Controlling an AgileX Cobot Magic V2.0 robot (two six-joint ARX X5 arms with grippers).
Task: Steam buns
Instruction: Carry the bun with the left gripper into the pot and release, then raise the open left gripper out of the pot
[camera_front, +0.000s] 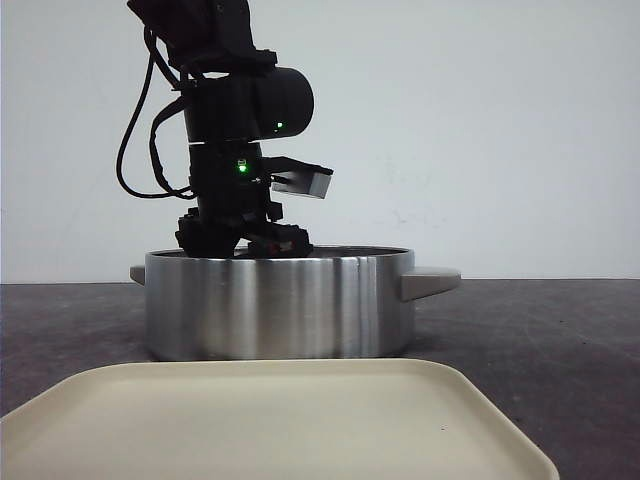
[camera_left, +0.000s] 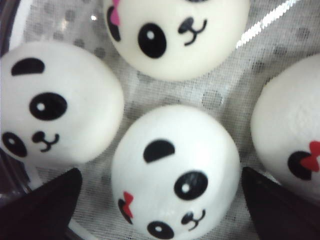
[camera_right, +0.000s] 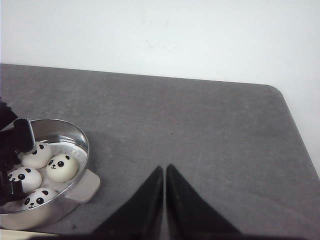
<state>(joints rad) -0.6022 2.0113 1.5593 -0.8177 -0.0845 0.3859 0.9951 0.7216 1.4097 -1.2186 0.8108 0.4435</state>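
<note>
Left wrist view: open left hand (camera_left: 160, 210) straddles one of the buns (camera_left: 175, 172).

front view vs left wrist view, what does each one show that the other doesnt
Only the front view shows the steel pot from outside, with its side handle, the beige tray in front of it, and the left arm reaching into the pot. Only the left wrist view shows the four panda buns on the perforated liner, with the left gripper open around the nearest one. Both show the left gripper down inside the pot.
</note>
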